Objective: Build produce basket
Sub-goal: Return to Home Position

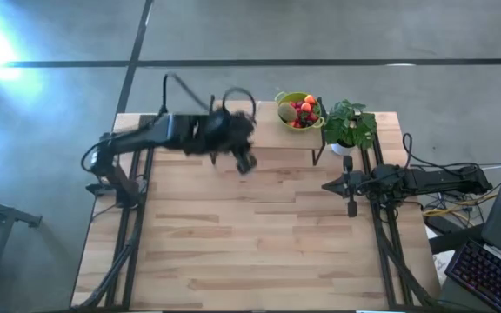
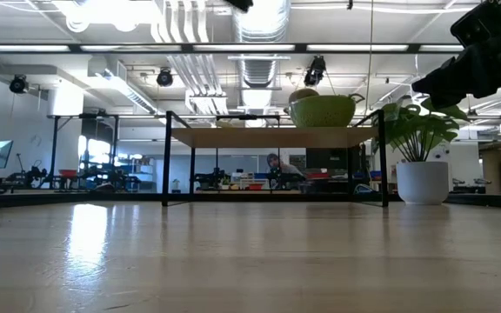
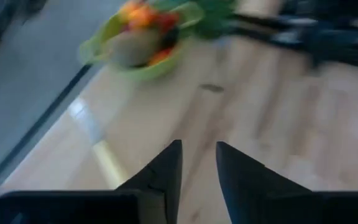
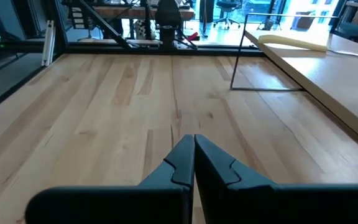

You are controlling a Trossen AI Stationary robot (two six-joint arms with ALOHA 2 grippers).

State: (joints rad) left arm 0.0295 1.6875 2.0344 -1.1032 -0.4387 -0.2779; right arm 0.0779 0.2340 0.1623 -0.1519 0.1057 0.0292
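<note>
The produce basket [image 2: 323,111] stands on the right end of the low black-framed shelf [image 1: 281,137], which runs along the far edge of the desk [image 1: 259,252]. It is heaped full. The produce [image 1: 304,111] shows as a pile of small red and orange pieces with a few dark ones among them, and the brownish-green kiwi [image 1: 287,111] lies on the side of the pile nearer the shelf's middle. Just beside that end of the shelf, toward the desk's far right corner, a leafy plant [image 1: 349,124] stands upright in a white pot on the desk top itself. The left gripper [image 1: 244,162] hangs in the air near the shelf's front edge, about midway along it and well apart from the basket. Its two fingers [image 3: 166,168] are parted by a narrow gap with nothing between them. The right gripper [image 4: 194,142] is by the desk's right edge, pointing in across the boards, its fingertips pressed together and empty. A long pale-yellow object [image 4: 291,42] lies flat on the shelf top. Far back in the room a person [image 2: 273,162] shows among the benches.
</note>
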